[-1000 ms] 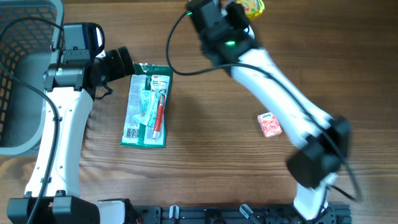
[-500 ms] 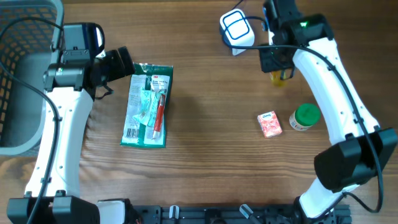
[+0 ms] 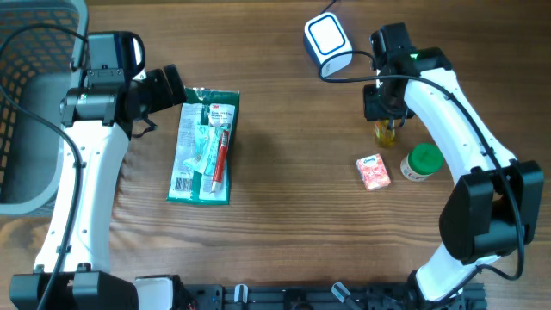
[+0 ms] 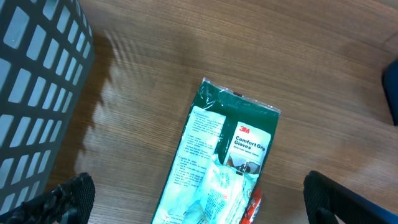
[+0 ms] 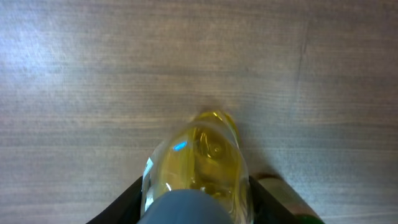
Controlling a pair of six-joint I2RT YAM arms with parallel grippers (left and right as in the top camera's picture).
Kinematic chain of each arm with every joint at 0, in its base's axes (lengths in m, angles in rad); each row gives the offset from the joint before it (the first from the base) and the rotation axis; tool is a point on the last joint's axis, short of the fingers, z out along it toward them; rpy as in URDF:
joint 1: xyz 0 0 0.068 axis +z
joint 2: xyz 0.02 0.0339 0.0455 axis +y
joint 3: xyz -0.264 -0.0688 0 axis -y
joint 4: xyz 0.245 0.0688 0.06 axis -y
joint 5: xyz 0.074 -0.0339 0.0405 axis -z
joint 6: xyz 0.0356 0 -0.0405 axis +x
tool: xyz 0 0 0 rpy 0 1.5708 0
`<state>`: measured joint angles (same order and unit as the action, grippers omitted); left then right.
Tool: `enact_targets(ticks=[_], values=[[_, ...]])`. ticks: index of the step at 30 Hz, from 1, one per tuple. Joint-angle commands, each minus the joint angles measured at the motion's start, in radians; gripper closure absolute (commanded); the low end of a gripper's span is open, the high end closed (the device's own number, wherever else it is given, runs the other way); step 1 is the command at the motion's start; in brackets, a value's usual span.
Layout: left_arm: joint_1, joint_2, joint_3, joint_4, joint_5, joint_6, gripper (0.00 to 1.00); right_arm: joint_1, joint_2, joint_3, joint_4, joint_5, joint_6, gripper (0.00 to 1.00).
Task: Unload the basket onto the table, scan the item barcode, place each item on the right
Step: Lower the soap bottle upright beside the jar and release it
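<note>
A brown wood-grain tabletop fills every view, and nothing of the room beyond it shows. The right fingers are clamped on a yellow bottle, held near the far right side, between the white scanner and a green-lidded jar, with a pink box close by. The left fingers stand wide apart above a packet of gloves, beside a grey basket at the left edge.

The brown wooden surface is carrying a flat green glove packet, a small pink box, a green-lidded jar and a white square scanner. A grey mesh basket is sitting at its left edge.
</note>
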<state>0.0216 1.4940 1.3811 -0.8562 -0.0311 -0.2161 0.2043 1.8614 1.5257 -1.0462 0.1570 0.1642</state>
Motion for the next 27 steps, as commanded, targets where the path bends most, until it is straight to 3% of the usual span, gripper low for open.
enact_targets(ticks=[1,5,8,11,14,20,27], values=[[0.004,-0.007,0.014,0.002,0.004,-0.009,0.00,-0.010,0.009,-0.034,0.014,-0.013,0.022,0.57],[0.004,-0.007,0.014,0.002,0.004,-0.009,0.00,-0.010,0.009,-0.034,0.005,-0.013,0.022,0.38],[0.004,-0.007,0.014,0.002,0.004,-0.009,0.00,-0.010,0.009,-0.034,-0.002,-0.013,0.023,0.35],[0.004,-0.007,0.014,0.002,0.004,-0.009,0.00,-0.010,0.009,-0.034,-0.003,-0.018,0.023,0.42],[0.004,-0.007,0.014,0.002,0.004,-0.008,0.00,-0.010,0.008,-0.034,-0.016,-0.028,0.023,0.58],[0.004,-0.007,0.014,0.002,0.004,-0.009,0.00,-0.011,-0.006,-0.034,-0.028,-0.027,0.022,0.55],[0.004,-0.007,0.014,0.002,0.005,-0.009,0.00,-0.012,-0.093,-0.034,-0.027,-0.026,0.021,0.62]])
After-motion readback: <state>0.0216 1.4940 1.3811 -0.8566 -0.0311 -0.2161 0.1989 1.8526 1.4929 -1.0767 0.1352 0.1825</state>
